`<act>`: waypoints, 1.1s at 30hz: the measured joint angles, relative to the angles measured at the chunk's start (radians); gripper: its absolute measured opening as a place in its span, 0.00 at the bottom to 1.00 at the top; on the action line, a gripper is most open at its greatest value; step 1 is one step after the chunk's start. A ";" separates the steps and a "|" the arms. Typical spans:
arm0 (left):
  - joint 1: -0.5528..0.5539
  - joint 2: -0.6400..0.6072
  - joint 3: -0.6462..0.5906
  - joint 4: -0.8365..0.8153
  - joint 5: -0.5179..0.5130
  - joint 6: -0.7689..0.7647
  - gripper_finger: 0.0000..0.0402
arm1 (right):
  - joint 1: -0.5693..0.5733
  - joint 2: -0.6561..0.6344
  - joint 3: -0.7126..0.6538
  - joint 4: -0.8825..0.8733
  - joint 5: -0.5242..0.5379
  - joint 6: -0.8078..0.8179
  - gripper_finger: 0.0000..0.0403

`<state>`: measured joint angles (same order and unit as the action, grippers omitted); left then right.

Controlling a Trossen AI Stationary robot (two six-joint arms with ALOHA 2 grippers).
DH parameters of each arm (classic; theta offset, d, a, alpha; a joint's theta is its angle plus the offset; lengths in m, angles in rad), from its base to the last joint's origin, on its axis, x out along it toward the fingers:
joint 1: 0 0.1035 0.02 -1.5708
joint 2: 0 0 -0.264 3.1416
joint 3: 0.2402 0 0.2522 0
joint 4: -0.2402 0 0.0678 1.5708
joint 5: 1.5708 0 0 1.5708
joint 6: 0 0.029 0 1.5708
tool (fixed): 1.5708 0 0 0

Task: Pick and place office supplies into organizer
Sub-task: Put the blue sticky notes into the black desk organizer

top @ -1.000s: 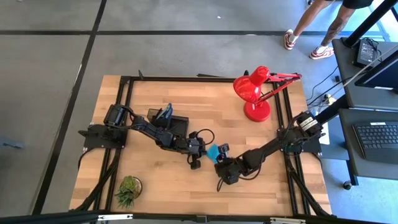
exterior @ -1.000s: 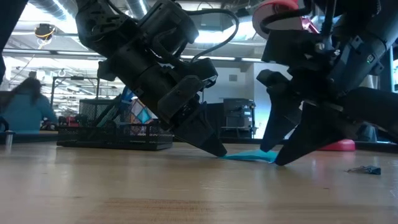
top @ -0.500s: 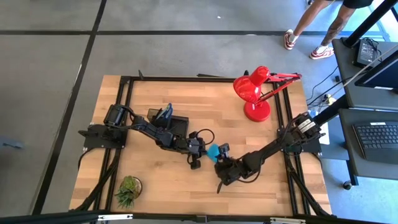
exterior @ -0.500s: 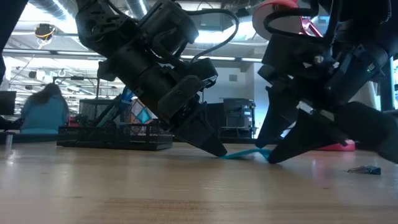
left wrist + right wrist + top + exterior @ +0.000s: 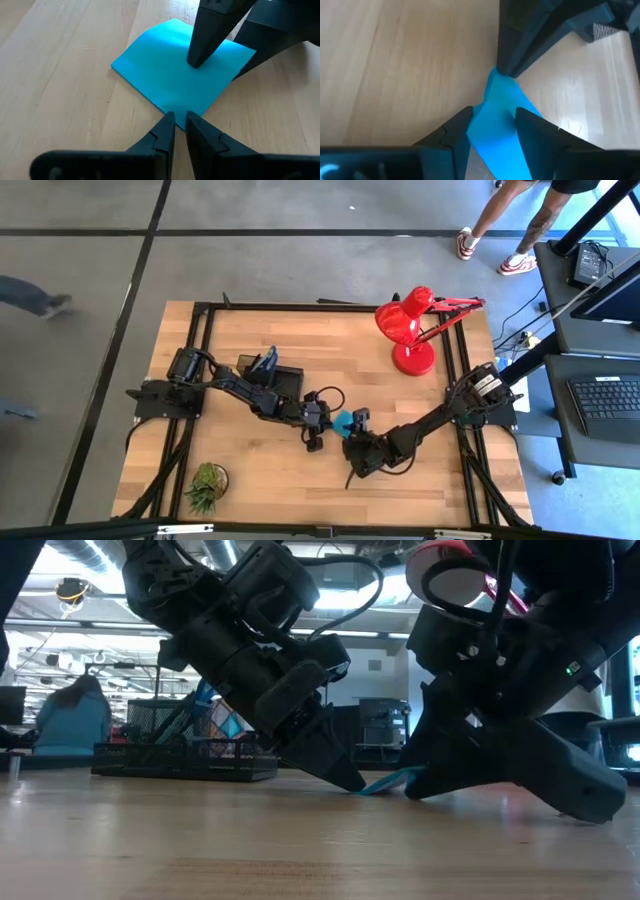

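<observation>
- We saw the left pincer [image 5: 179,120] at the middle of the table [image 5: 300,480], its two fingers almost together and pinching one corner of the blue sticky-note pad [image 5: 182,70].
- We found the right pincer [image 5: 492,122] facing it from the pad's other side, fingers partly apart with the pad's opposite edge between them; in the left wrist view one of its fingers [image 5: 210,30] pressed on the pad's top.
- We saw the pad [image 5: 345,423] directly between the two pincers, one end lifted off the wood in the low view [image 5: 388,781].
- We noted the black organizer [image 5: 280,380] behind the left pincer, back along its own arm, with a blue-handled item [image 5: 268,361] standing in it; we could not tell what else it held.
- We saw a red desk lamp [image 5: 405,320] well beyond the right pincer, at the far edge of the table.
- We saw a small green plant [image 5: 205,485] well apart from the left pincer, at the near corner on its side.
</observation>
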<state>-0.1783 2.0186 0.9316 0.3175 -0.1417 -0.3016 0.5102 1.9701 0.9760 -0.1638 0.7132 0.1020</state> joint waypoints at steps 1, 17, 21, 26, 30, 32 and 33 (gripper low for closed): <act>0.000 0.000 0.000 0.002 0.000 0.000 0.11 | -0.001 0.000 0.000 0.000 0.000 0.013 0.38; 0.022 0.001 0.000 0.010 0.021 -0.142 0.11 | -0.046 0.001 -0.001 0.060 -0.018 0.122 0.38; 0.024 0.001 0.000 0.011 0.036 -0.159 0.11 | -0.062 0.001 0.000 0.057 -0.025 0.103 0.38; 0.024 0.002 0.000 0.011 0.036 -0.159 0.11 | -0.077 -0.003 0.004 -0.043 -0.052 0.103 0.38; 0.024 0.002 0.001 0.011 0.037 -0.156 0.11 | -0.076 -0.005 0.005 -0.101 -0.037 0.097 0.38; 0.024 0.001 0.001 0.011 0.037 -0.135 0.11 | -0.076 -0.005 0.005 -0.102 -0.037 0.080 0.38; 0.024 -0.001 0.001 0.011 0.038 -0.118 0.11 | -0.076 -0.005 0.005 -0.102 -0.037 0.077 0.38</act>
<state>-0.1547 2.0174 0.9325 0.3281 -0.1039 -0.4200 0.4347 1.9656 0.9810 -0.2661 0.6765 0.1793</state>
